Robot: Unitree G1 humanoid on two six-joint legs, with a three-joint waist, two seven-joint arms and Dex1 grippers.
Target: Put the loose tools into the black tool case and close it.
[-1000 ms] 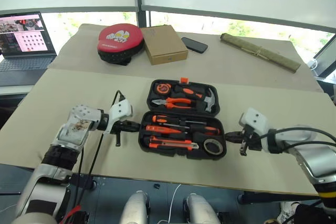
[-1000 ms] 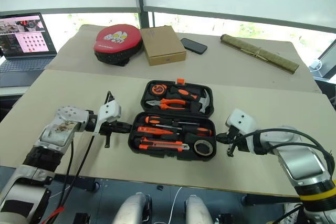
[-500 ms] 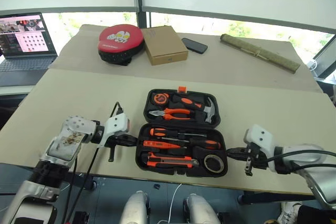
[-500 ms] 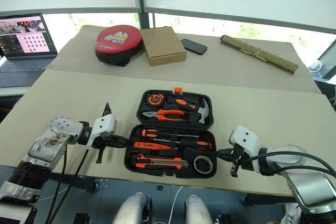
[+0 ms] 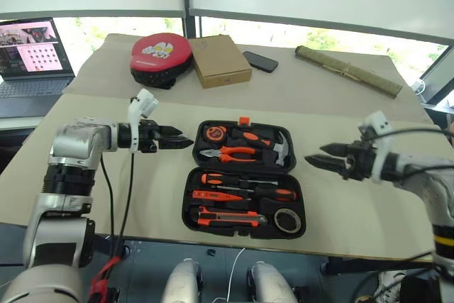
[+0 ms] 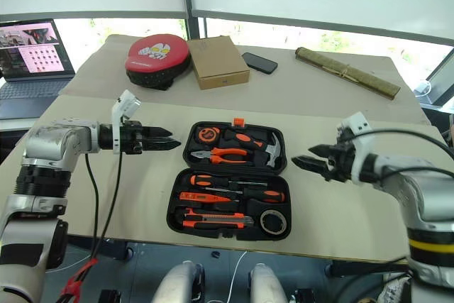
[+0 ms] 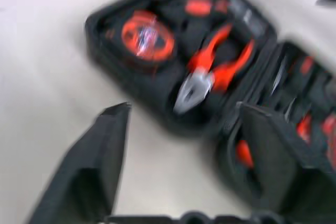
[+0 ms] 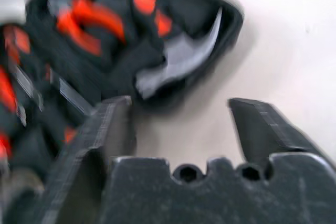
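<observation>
the black tool case [image 5: 245, 179] lies open on the worktop [image 5: 106, 168] between both wide, empty pincers, left pincer [image 5: 179, 144] and right pincer [image 5: 319, 160] flanking its far half equally.

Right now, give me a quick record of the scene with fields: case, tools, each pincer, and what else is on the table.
case: black tool case lying open on the table, orange latch at the far edge
tools: screwdrivers, knife and tape roll in the near half
fixed set: pliers, hammer, tape measure in the far half
left pincer: open, empty, raised left of the case
right pincer: open, empty, raised right of the case
far table: red pad, cardboard box, phone, rolled mat
</observation>
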